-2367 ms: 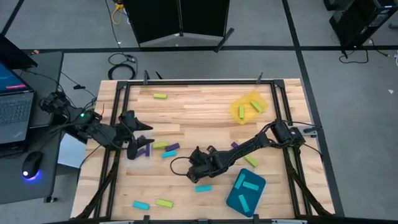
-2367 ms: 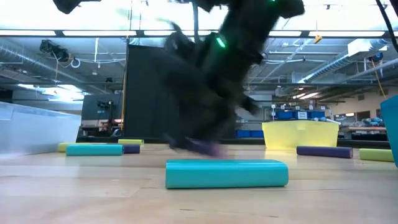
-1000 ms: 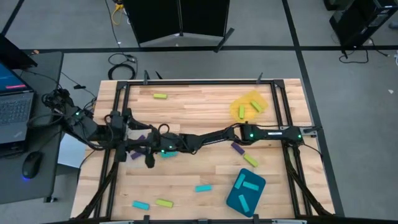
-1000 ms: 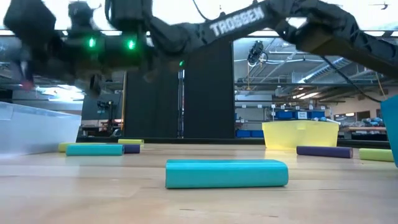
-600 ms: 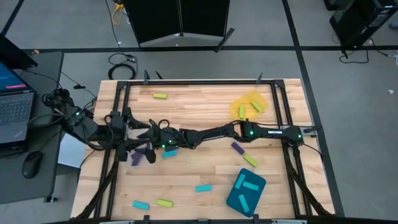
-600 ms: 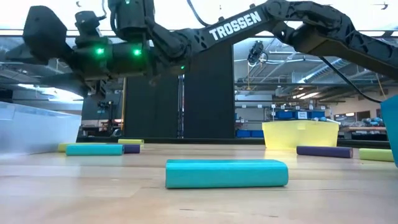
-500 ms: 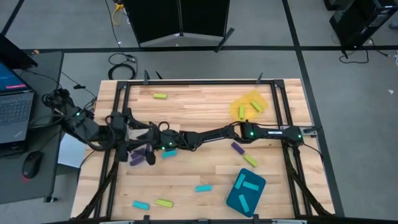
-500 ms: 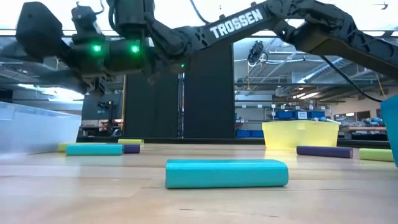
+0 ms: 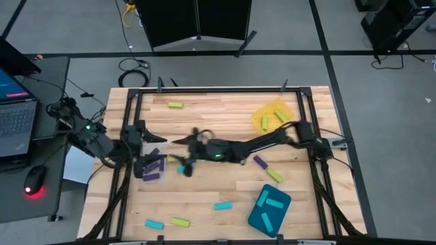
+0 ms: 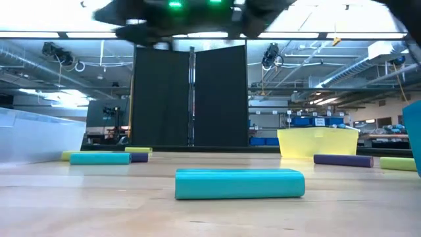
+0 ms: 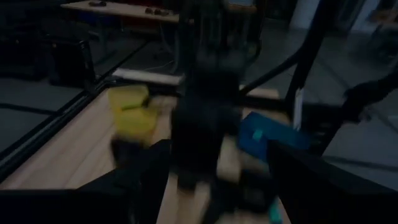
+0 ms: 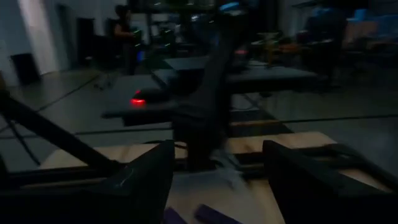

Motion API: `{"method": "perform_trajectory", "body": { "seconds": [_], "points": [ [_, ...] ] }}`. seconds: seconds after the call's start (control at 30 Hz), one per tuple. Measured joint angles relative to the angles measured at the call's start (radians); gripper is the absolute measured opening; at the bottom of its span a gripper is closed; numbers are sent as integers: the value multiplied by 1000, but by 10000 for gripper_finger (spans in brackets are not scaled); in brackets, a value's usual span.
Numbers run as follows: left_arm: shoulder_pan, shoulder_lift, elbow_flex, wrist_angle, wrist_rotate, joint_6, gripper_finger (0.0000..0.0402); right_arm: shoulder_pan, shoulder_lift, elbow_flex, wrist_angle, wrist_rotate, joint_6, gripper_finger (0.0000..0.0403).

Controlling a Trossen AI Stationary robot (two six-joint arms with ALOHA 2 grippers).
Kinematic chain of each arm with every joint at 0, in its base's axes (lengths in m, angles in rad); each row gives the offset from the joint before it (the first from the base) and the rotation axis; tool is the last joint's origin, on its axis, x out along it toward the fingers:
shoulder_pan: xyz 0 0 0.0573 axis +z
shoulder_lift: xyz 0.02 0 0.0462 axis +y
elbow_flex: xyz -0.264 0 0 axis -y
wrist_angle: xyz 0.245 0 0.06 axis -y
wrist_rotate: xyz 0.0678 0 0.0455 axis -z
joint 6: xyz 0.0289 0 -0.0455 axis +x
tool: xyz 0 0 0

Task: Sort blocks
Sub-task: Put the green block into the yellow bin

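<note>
Right gripper [image 9: 185, 160] swings back from the left side of the table, blurred; whether its fingers are spread or closed, I can't tell. A moment ago it reached right up to the left gripper [image 9: 144, 139], whose fingers I can't read either; now the two are apart. Purple blocks [image 9: 152, 168] lie just below the left gripper, a cyan block [image 9: 223, 205] well off. Next, I'd judge: pick another block and carry it to its tray.

Two dark jointed arms w/ green LEDs, black cables.
</note>
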Motion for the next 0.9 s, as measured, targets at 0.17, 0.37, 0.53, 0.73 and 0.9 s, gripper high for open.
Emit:
{"method": "perform_trajectory", "body": {
  "seconds": [0.17, 0.37, 0.53, 0.73, 0.9],
  "points": [
    [6, 67, -49, -33, 30, -71, 256, 22, -273, -388, 133, 121, -2, 250],
    [8, 246, -66, -56, 244, -140, 239, 78, -561, -728, 200, 282, 0, 256],
    [-8, 454, -66, 8, 388, -142, 241, 136, -777, -911, 229, 409, -24, 259],
    [-28, 680, -3, 106, 569, -177, 257, 223, -964, -1020, 234, 577, -98, 270],
    [-68, 834, 93, 73, 611, -222, 276, 271, -1019, -1041, 231, 652, -138, 277]
  ]
}}
